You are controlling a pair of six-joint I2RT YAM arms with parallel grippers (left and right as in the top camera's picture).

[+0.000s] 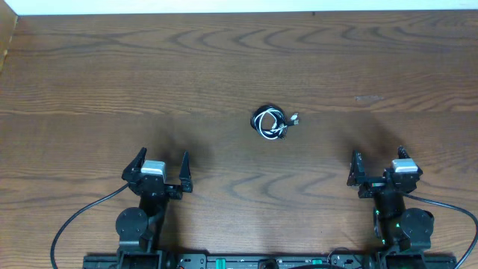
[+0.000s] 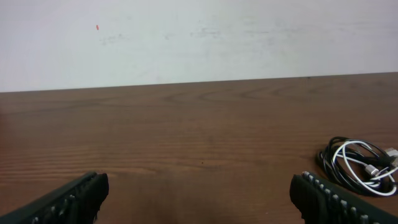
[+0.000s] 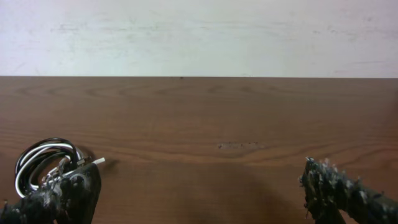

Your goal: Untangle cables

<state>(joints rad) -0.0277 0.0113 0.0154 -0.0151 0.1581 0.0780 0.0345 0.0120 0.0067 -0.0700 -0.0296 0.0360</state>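
Note:
The cables (image 1: 271,122) are a small coiled bundle of thin black and white cords with small plug ends, lying on the wooden table near its middle. They show at the lower right of the left wrist view (image 2: 359,165) and at the lower left of the right wrist view (image 3: 45,164). My left gripper (image 1: 161,162) is open and empty near the front left, well short of the bundle. My right gripper (image 1: 377,161) is open and empty near the front right, also apart from it.
The wooden table (image 1: 224,67) stretches back to a white wall (image 2: 199,37). A small scuff mark (image 3: 239,146) lies on the wood ahead of the right gripper. The arm bases and their thick black wires sit along the front edge.

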